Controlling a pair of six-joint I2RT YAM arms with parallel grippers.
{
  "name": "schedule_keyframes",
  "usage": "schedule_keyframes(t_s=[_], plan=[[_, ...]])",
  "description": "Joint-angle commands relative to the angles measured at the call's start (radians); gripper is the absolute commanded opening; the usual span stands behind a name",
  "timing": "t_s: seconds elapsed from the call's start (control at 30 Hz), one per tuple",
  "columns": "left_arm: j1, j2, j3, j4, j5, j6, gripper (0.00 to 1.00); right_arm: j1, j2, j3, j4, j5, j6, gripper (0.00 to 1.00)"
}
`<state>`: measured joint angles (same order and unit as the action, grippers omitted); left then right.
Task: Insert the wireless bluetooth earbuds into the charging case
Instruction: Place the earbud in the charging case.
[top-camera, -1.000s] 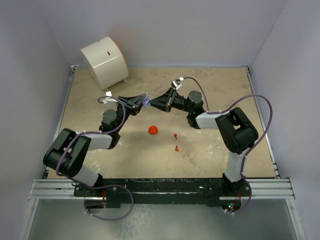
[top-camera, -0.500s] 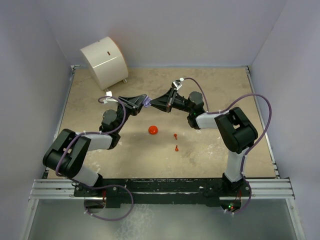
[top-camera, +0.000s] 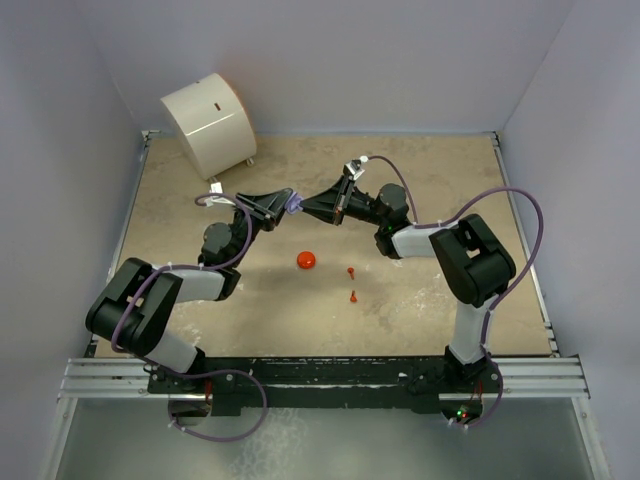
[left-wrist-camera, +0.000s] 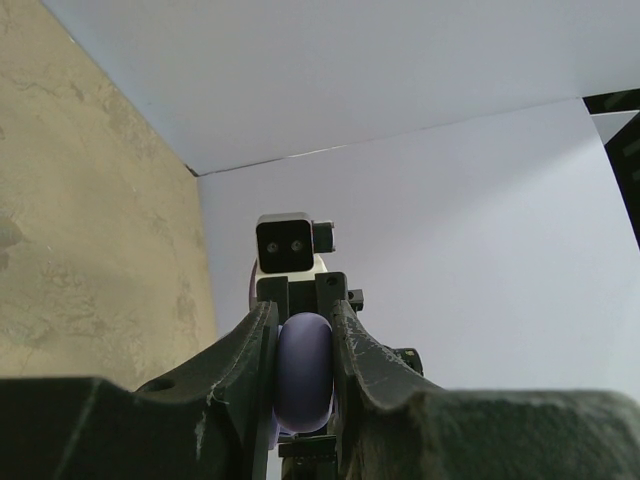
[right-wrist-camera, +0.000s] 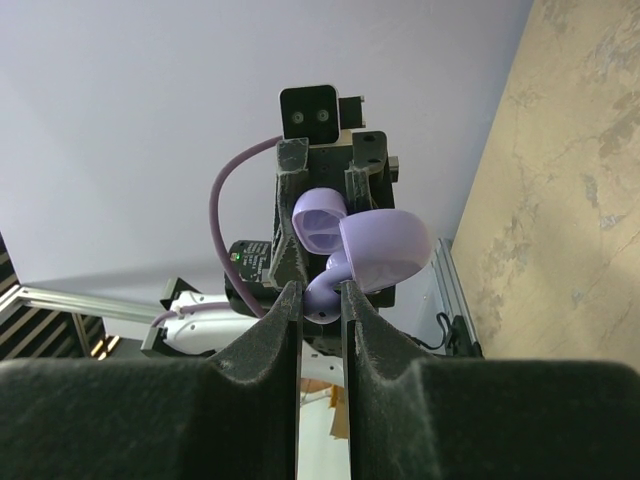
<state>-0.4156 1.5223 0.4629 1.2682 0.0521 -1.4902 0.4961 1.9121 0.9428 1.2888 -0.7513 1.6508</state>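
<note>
Above the middle of the table my two grippers meet tip to tip. My left gripper (top-camera: 286, 203) (left-wrist-camera: 303, 335) is shut on a lilac charging case (left-wrist-camera: 303, 370) (right-wrist-camera: 322, 218), whose lid (right-wrist-camera: 388, 246) hangs open. My right gripper (top-camera: 304, 206) (right-wrist-camera: 320, 294) is shut on a lilac earbud (right-wrist-camera: 330, 288), held right at the open case, just below its hollow wells. Two red-orange earbuds (top-camera: 351, 271) (top-camera: 353, 296) lie on the table nearer the arms, beside a red round case (top-camera: 306, 260).
A large white cylinder (top-camera: 208, 120) lies at the back left corner. Pale walls close in the tan table (top-camera: 440, 190) on three sides. Purple cables loop off both arms.
</note>
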Motion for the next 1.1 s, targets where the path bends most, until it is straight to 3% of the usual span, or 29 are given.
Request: schedule_keyframes(t_s=[0.0,0.37,1.07], plan=[[-0.004,-0.004,0.007,0.107,-0.011,0.024,0.00,-0.009,-0.002,0.010,0.006,-0.022,0.004,0.00],[-0.006,0.037,-0.011,0.082,-0.039,0.014,0.00,-0.019,-0.006,0.049,-0.099,-0.020,-0.005,0.00],[-0.005,0.159,-0.020,0.211,-0.086,-0.038,0.00,-0.037,0.033,0.119,-0.216,-0.028,-0.029,0.00]])
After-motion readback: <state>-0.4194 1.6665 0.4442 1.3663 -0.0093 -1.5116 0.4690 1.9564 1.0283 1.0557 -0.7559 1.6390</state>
